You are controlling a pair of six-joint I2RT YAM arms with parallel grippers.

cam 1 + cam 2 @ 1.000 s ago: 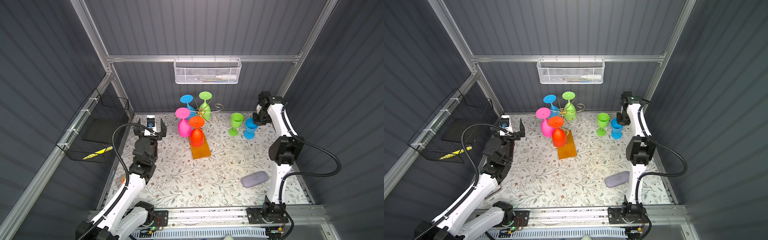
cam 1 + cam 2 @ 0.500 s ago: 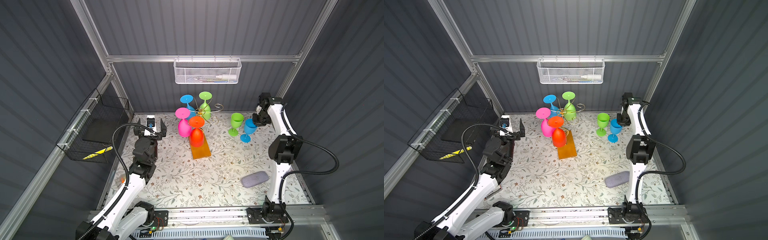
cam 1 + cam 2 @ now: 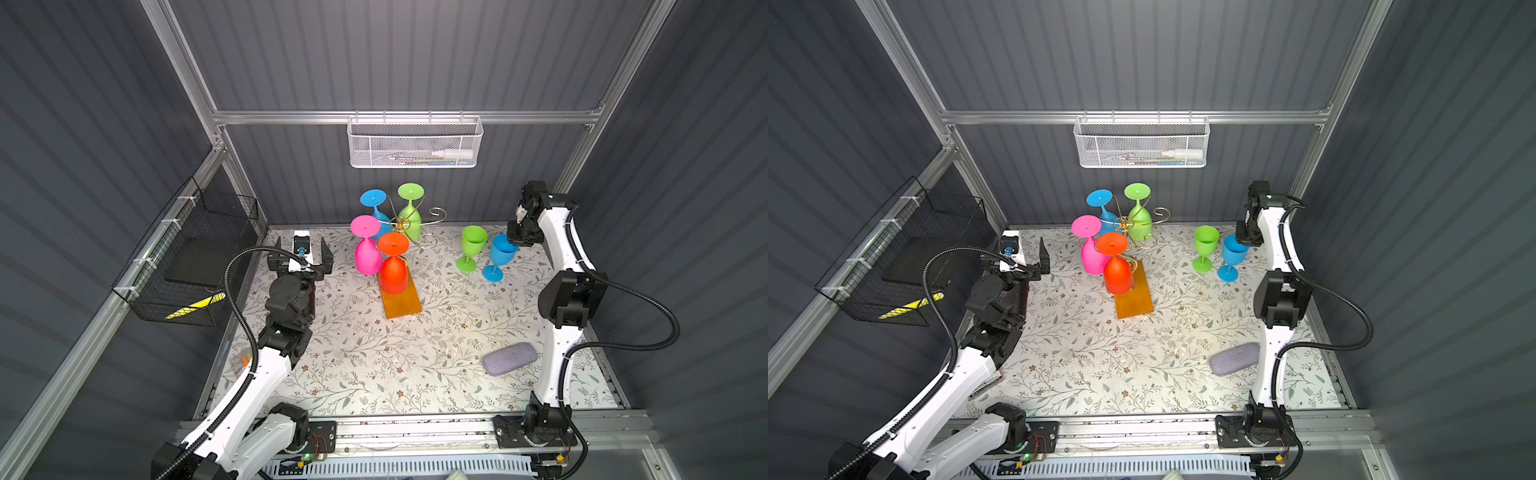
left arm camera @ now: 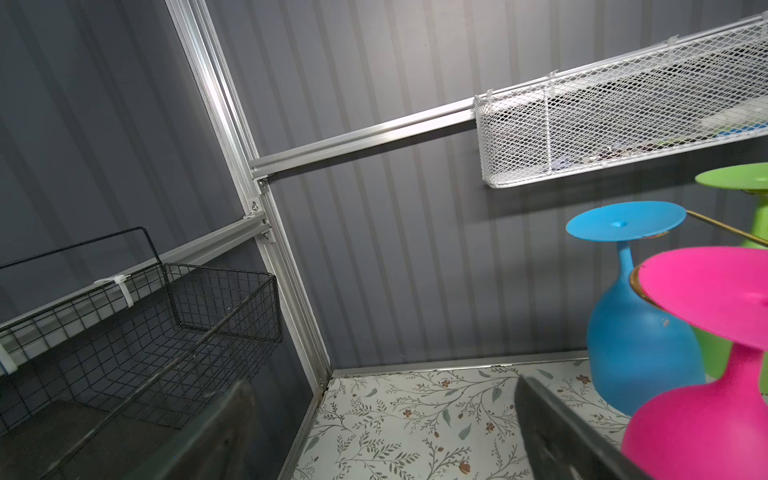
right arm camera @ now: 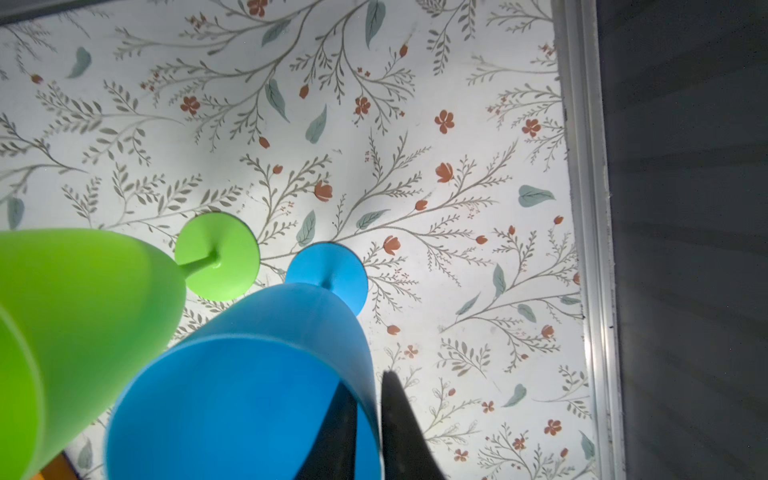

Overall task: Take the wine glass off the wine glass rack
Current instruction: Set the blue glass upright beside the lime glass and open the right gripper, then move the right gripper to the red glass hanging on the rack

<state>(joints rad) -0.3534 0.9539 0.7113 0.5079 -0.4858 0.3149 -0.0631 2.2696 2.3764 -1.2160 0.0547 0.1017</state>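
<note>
The gold wire wine glass rack (image 3: 437,214) stands on its amber base (image 3: 402,301) at the back middle. Blue (image 3: 375,198), green (image 3: 410,192), pink (image 3: 365,253) and orange-red (image 3: 393,272) wine glasses hang upside down on it. A green wine glass (image 3: 473,243) and a blue wine glass (image 3: 502,251) stand upright on the mat to its right. My right gripper (image 5: 368,386) straddles the blue glass's rim. One finger is inside the bowl, clear of the wall, and the other lies against the outside. My left gripper (image 4: 382,436) is open and empty, left of the pink glass (image 4: 706,419).
A white mesh basket (image 3: 413,143) hangs on the back wall above the rack. A black wire basket (image 3: 195,257) is fixed to the left wall beside my left arm. A grey case (image 3: 510,358) lies on the mat at the front right. The metal frame edge (image 5: 590,249) runs close to the blue glass.
The blue glass shifted slightly and its foot still rests on the mat beside the green glass. My right jaws have eased apart slightly. The left arm has not moved.
</note>
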